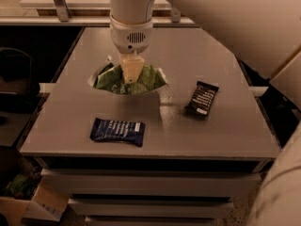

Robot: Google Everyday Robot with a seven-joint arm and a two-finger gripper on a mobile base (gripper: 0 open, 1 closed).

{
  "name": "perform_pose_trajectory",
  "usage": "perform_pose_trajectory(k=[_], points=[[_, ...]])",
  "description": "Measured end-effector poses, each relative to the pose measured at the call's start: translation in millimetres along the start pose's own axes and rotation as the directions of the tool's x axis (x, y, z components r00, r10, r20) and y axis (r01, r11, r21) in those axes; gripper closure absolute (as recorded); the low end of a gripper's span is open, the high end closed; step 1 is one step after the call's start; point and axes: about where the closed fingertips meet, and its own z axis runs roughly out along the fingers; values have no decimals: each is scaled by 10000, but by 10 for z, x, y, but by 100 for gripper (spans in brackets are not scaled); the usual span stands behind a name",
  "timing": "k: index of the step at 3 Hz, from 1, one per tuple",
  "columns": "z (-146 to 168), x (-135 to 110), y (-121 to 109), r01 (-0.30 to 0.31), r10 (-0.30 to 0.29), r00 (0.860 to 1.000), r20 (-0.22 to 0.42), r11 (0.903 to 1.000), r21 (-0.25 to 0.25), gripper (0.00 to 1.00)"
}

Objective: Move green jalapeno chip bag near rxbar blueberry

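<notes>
The green jalapeno chip bag [146, 80] is crinkly light green with white ends and hangs a little above the grey table [225, 135], left of its middle. My gripper [131, 74] comes straight down from above and is shut on the bag's middle, hiding part of it. The rxbar blueberry [117, 131], a dark navy wrapper with white text, lies flat near the table's front edge, a short way in front of the bag and slightly left.
A smaller black bar wrapper [202, 99] lies on the right side of the table. My large white arm fills the upper right. A cardboard box [40, 204] sits on the floor at the lower left. Drawers run under the table top.
</notes>
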Motion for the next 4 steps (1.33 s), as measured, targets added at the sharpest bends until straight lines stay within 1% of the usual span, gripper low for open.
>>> perform_pose_trajectory(k=[1, 2, 3, 4], points=[[19, -114, 147, -19, 19, 10000, -1, 10000, -82, 100], [25, -187, 242, -319, 318, 9995, 51, 9992, 248, 100], [76, -242, 296, -470, 464, 9987, 193, 9984, 307, 100], [123, -291, 326, -514, 506, 9983, 299, 9983, 262, 82]])
